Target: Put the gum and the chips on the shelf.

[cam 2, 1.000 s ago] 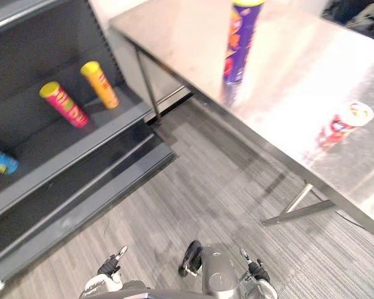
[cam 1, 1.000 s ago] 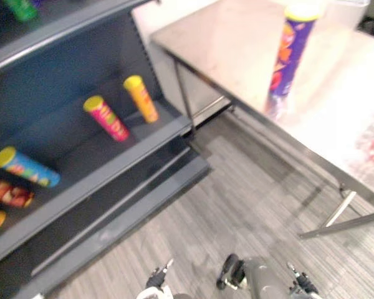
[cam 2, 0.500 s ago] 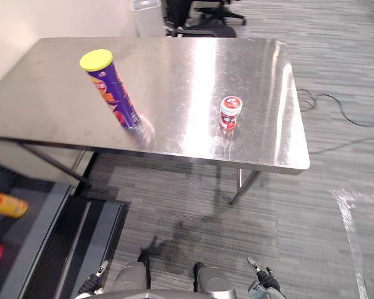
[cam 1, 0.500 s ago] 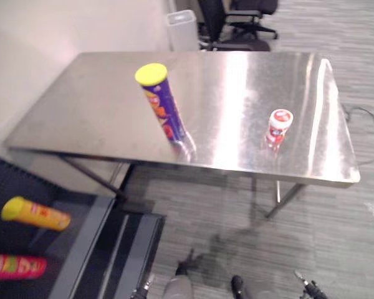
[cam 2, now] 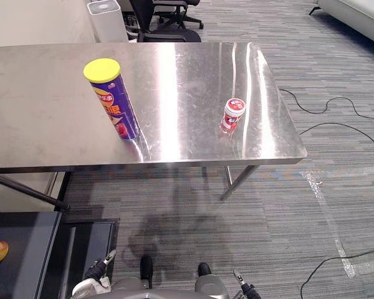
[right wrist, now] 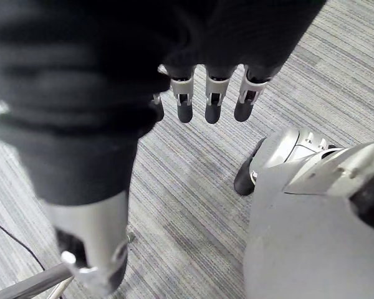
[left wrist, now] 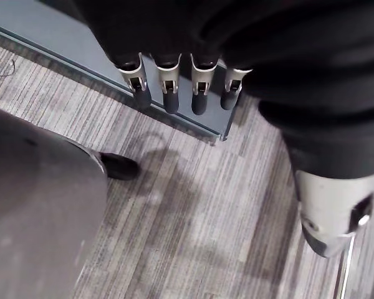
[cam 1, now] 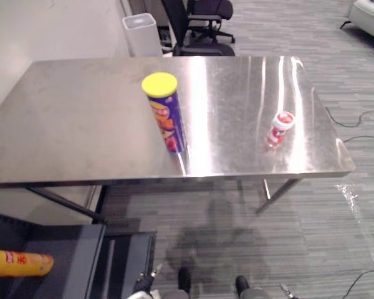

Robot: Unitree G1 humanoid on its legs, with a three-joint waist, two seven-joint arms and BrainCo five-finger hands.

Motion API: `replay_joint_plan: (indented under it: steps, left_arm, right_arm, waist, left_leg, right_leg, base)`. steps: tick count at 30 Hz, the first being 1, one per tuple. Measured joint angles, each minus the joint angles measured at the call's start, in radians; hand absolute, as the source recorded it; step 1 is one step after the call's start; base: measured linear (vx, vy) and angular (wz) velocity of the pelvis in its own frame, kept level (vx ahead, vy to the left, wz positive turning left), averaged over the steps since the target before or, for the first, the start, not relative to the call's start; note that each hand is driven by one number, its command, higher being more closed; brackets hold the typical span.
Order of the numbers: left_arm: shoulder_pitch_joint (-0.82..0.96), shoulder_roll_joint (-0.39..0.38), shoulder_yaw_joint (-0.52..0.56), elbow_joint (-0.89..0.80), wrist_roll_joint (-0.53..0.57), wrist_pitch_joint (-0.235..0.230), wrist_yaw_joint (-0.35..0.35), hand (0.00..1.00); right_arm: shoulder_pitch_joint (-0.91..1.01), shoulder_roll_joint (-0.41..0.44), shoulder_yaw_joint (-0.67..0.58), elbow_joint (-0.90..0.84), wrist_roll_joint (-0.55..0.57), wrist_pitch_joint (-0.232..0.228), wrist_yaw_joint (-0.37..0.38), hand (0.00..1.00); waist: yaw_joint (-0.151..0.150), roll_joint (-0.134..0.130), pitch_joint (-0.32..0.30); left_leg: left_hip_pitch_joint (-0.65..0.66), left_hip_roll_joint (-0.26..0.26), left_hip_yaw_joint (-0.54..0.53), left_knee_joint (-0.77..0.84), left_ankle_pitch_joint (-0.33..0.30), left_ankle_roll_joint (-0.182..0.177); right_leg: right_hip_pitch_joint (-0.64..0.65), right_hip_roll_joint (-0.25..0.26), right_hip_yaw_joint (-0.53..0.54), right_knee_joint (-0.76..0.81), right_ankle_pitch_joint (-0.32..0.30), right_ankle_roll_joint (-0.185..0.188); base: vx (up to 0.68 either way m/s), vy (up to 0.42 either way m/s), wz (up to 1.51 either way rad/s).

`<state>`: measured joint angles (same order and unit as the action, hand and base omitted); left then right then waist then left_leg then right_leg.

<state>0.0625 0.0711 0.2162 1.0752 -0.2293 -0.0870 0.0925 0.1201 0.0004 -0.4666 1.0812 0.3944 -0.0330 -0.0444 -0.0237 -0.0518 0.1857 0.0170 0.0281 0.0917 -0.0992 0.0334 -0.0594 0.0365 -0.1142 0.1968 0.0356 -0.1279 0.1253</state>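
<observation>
A tall purple chips can [cam 1: 166, 116] with a yellow lid stands upright near the middle of the steel table [cam 1: 75, 131]. The small red-and-white gum jar [cam 1: 279, 128] stands toward the table's right end, near the front edge. The dark shelf [cam 1: 56, 261] is at the lower left, with an orange can [cam 1: 15, 263] standing on it. My left hand [left wrist: 168, 87] hangs over the floor beside the shelf's base, fingers straight and holding nothing. My right hand [right wrist: 212, 93] hangs over the carpet, also relaxed and holding nothing. Both hands are well below and short of the table.
A white bin [cam 1: 140, 34] and a black office chair [cam 1: 196, 25] stand behind the table. Black cables [cam 2: 336, 118] trail over the carpet to the right. The table's slanted legs [cam 2: 237, 180] reach the floor under its front edge.
The whole view has swung from the shelf round to the table, so the camera has moved. The can and the gum jar stand where they were.
</observation>
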Motion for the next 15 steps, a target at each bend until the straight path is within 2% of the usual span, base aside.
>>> replay_joint_plan:
  steps: [5, 9, 11, 13, 15]
  left_arm:
    - [0.0, 0.0, 0.029, 0.001, 0.01, 0.001, -0.009, 0.0]
    - [0.005, -0.001, 0.069, 0.001, 0.015, 0.003, -0.014, 0.0]
    - [0.01, 0.001, 0.082, 0.0, 0.015, 0.002, -0.013, 0.0]
    - [0.021, 0.001, 0.085, 0.0, 0.015, 0.003, -0.012, 0.0]
    - [0.027, -0.002, 0.084, 0.0, 0.018, 0.003, -0.012, 0.0]
  right_arm:
    - [-0.001, 0.0, -0.031, 0.021, 0.007, 0.001, 0.002, 0.0]
    - [-0.006, -0.033, -0.2, 0.024, 0.063, 0.0, -0.017, 0.0]
    - [-0.003, -0.061, -0.285, -0.015, 0.088, -0.001, -0.052, 0.0]
    - [0.019, -0.092, -0.374, -0.156, 0.089, -0.004, -0.094, 0.0]
    - [0.036, -0.118, -0.43, -0.277, 0.085, -0.021, -0.139, 0.0]
  waist:
    - [0.001, -0.008, 0.005]
    - [0.003, -0.006, 0.001]
    - [0.005, -0.003, -0.002]
    - [0.0, 0.005, -0.01]
    - [-0.001, 0.008, -0.019]
  left_leg:
    - [0.034, 0.004, -0.014, -0.002, -0.001, -0.002]
    - [0.049, 0.018, 0.0, -0.002, -0.002, -0.002]
    - [0.055, 0.022, 0.013, -0.003, -0.003, -0.004]
    - [0.056, 0.027, 0.022, -0.003, -0.006, -0.009]
    - [0.057, 0.032, 0.024, -0.003, -0.009, -0.013]
  right_leg:
    - [0.04, -0.002, -0.066, -0.001, 0.0, 0.0]
    - [0.056, -0.007, -0.134, -0.023, 0.02, 0.005]
    - [0.057, -0.016, -0.177, -0.034, 0.028, 0.008]
    - [0.054, -0.033, -0.256, -0.034, 0.033, 0.018]
    - [0.053, -0.032, -0.275, -0.035, 0.035, 0.018]
  base:
    - [-0.02, -0.03, 0.09]
    - [-0.04, -0.029, -0.07]
    - [-0.05, -0.014, -0.2]
    - [-0.03, -0.017, -0.13]
    - [0.0, -0.012, -0.04]
